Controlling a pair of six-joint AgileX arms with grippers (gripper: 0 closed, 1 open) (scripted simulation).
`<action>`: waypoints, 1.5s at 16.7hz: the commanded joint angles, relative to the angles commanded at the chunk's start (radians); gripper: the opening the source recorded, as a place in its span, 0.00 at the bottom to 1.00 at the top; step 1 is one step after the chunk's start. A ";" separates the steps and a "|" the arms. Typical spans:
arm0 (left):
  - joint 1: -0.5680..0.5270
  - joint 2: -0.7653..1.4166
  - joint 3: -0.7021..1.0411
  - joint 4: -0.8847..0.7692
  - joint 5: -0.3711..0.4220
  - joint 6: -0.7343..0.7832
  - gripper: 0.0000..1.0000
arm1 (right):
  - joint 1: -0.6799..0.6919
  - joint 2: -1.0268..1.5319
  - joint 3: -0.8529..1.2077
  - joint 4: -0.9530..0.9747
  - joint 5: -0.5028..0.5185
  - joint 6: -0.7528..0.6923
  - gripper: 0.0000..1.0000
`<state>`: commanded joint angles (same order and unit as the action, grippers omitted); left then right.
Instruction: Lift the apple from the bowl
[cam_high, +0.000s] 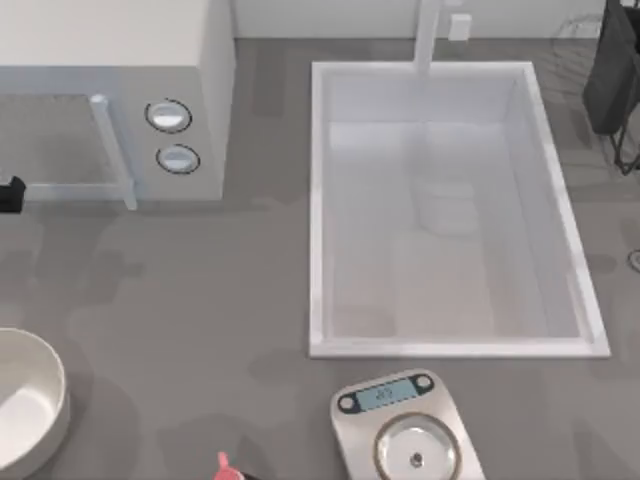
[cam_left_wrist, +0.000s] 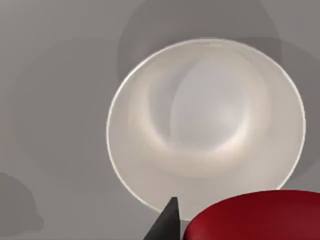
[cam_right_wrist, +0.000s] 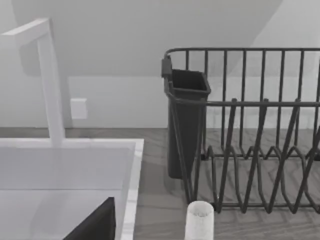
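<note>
**Apple out of the bowl, at our left gripper**

Top view: the bowl (cam_high: 25, 400) sits at eight o'clock, the scale (cam_high: 405, 432) at six.

Left wrist view: our left gripper's fingertip (cam_left_wrist: 167, 222) touches the apple (cam_left_wrist: 255, 216), held above the empty bowl (cam_left_wrist: 150, 165); we cannot tell its grip.

Right wrist view: we see a dish rack (cam_right_wrist: 250, 135) beside the sink (cam_right_wrist: 131, 170).

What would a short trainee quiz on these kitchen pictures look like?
1. True or false: the bowl seen from the left wrist has nothing inside.
2. What colour is the apple?
3. In the top view, the scale lies: A) in the sink; B) in front of the sink; C) on the microwave.

Key: 1 true; 2 deep red; 3 B.
</note>
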<state>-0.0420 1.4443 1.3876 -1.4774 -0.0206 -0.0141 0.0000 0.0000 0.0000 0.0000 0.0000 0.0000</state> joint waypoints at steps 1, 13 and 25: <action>-0.001 -0.009 0.061 -0.064 0.000 -0.001 0.00 | 0.000 0.000 0.000 0.000 0.000 0.000 1.00; -0.038 -0.007 0.229 -0.209 0.001 -0.041 0.00 | 0.000 0.000 0.000 0.000 0.000 0.000 1.00; -0.559 0.347 0.205 0.105 0.021 -0.564 0.00 | 0.000 0.000 0.000 0.000 0.000 0.000 1.00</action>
<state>-0.6012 1.7912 1.5929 -1.3724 0.0003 -0.5777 0.0000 0.0000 0.0000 0.0000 0.0000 0.0000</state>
